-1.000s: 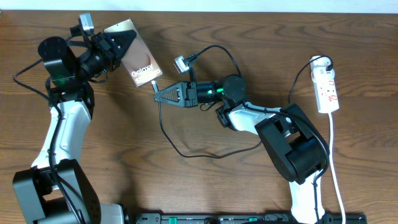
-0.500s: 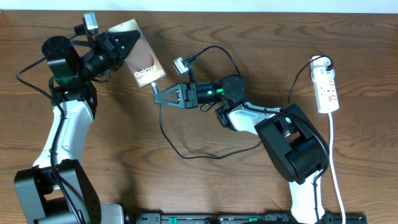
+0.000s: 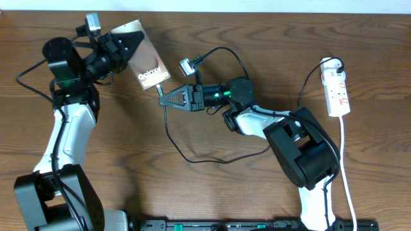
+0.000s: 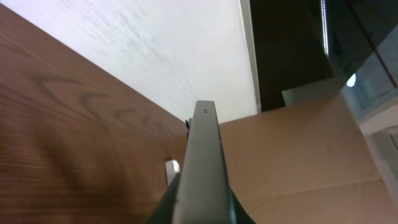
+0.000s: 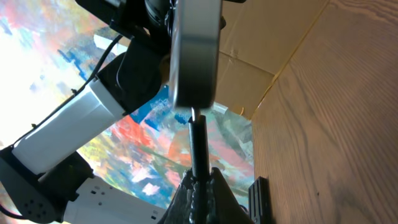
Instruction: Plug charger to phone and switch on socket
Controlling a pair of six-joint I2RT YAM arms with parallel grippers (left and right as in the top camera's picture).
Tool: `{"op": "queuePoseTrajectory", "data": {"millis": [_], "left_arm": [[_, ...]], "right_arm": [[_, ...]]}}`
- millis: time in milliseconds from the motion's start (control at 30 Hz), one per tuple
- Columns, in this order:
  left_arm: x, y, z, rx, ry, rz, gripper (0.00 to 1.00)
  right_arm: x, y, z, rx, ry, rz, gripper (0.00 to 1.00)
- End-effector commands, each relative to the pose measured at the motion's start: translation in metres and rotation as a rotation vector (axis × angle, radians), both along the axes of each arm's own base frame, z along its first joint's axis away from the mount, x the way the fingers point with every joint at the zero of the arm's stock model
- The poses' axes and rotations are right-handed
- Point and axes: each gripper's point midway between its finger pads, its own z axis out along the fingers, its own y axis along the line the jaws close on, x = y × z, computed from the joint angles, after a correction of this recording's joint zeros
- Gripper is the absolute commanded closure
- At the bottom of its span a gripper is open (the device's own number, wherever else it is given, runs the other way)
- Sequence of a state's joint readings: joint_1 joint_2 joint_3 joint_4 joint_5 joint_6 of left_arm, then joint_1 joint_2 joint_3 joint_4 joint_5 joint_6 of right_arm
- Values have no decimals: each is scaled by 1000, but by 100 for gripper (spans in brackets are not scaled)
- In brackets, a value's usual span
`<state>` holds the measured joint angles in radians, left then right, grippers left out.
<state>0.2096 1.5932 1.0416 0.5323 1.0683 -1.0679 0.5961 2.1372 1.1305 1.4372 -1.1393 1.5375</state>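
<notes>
My left pincer (image 3: 131, 43) sits at the far left of the bench (image 3: 257, 32), pinching the phone (image 3: 146, 64) by its upper end. From overhead the phone lies slanted, its lower corner pointing toward the middle of the bench. Its glossy face catches a pale tan glare, with white "Galaxy" lettering near the lower end. My left wrist camera sees it edge-on as a slim silver-grey rim with two tiny dark dots near the top, my dark fingers (image 4: 174, 200) flanking it below.

Just right of that lower corner, my right pincer (image 3: 162, 98) is pressed together on the charger (image 3: 168, 131), close behind its plug tip. My right wrist camera shows the short black tip rising from between my fingers and meeting the phone's grey bottom edge. I cannot tell whether it is fully seated. The thin black cable drops toward me from the pincer and curls across the wood under my right arm.

Well apart, at the right edge, the socket (image 3: 338, 93) lies flat. It is a white strip with red marks, and its white cord (image 3: 347, 168) trails toward the near edge.
</notes>
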Motion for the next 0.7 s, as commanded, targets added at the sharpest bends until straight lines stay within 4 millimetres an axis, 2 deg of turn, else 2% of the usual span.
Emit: {"op": "queuePoseTrajectory", "data": {"millis": [0, 667], "left_arm": [[1, 6, 8, 20, -43, 14, 93], [-7, -15, 8, 30, -60, -69, 93]], "right_arm": [[2, 2, 8, 20, -19, -12, 99], [2, 2, 8, 21, -19, -13, 99]]}}
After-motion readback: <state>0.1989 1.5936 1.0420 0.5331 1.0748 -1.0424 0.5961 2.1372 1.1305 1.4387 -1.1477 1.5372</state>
